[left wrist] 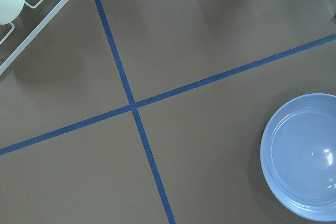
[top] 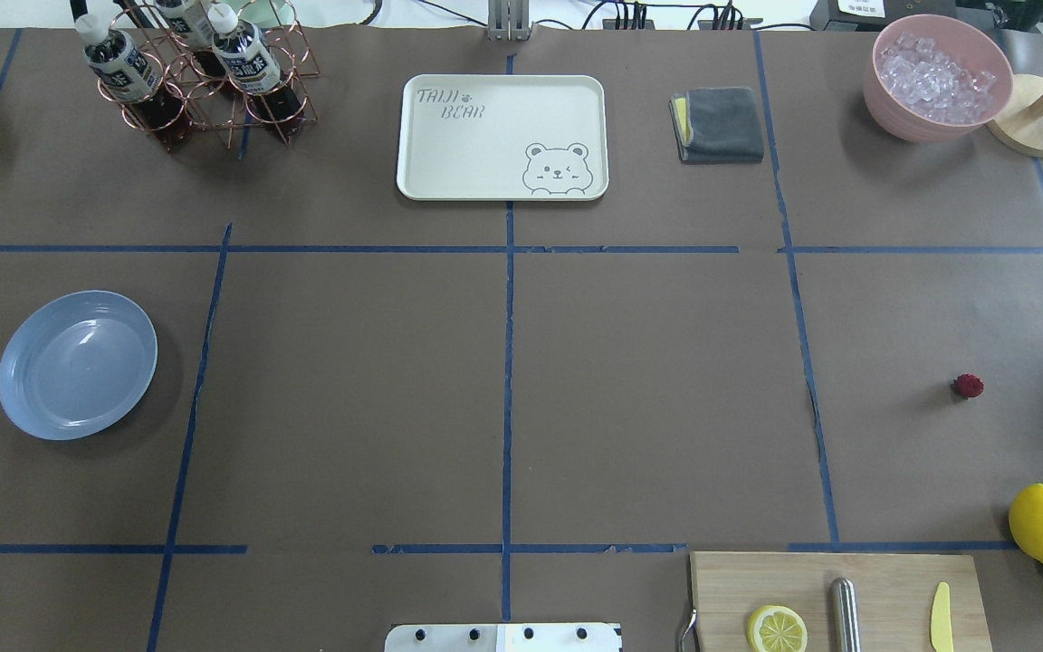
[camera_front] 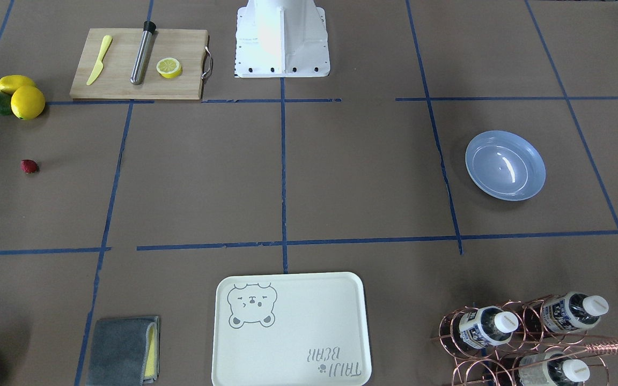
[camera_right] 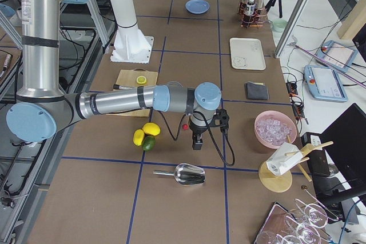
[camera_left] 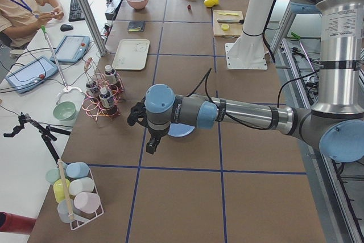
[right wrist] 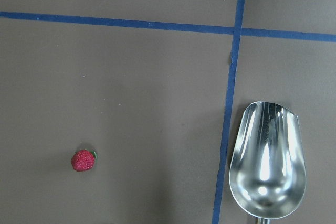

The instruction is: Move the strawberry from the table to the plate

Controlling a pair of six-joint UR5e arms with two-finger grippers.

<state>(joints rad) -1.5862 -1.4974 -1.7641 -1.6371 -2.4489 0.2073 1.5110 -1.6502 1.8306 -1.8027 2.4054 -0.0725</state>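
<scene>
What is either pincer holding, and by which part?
Nothing visible: the small dark-red strawberry lies free on the brown paper-covered table, and neither the left pincer nor the right pincer shows anything in it.

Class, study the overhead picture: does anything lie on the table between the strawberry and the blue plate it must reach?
Nothing visible does. The strawberry and the plate sit at opposite sides, with only bare table between them. The tray lies beyond that line, and the cutting board lies nearer the robot.
</scene>
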